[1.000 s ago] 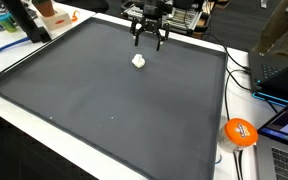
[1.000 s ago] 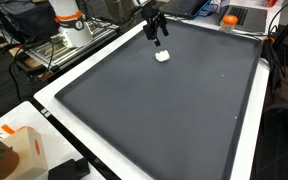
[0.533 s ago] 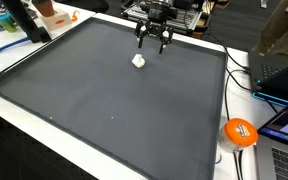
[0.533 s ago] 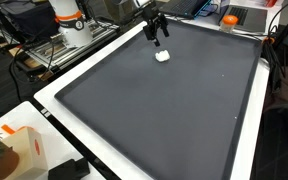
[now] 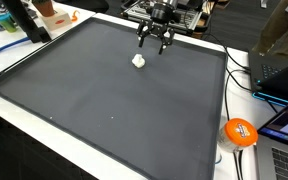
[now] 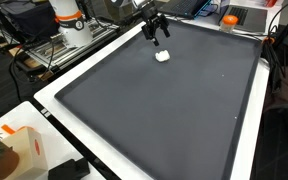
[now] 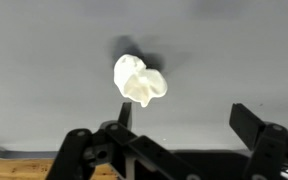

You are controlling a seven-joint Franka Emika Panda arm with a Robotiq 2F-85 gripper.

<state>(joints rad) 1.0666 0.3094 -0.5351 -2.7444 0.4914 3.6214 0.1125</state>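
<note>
A small crumpled white lump lies on the dark grey mat near its far edge; it shows in both exterior views and in the wrist view. My gripper hangs open and empty above the mat, a little beyond and to one side of the lump, not touching it. It also shows in an exterior view. In the wrist view the gripper has its jaws spread wide, and the lump sits just ahead of one fingertip.
The mat lies on a white table. An orange-lidded jar, cables and laptops stand at one side. An orange-and-white robot base and clutter sit behind the far edge. A carton stands at the near corner.
My gripper has drifted slightly sideways and a little down, away from the lump. The lump has not moved.
</note>
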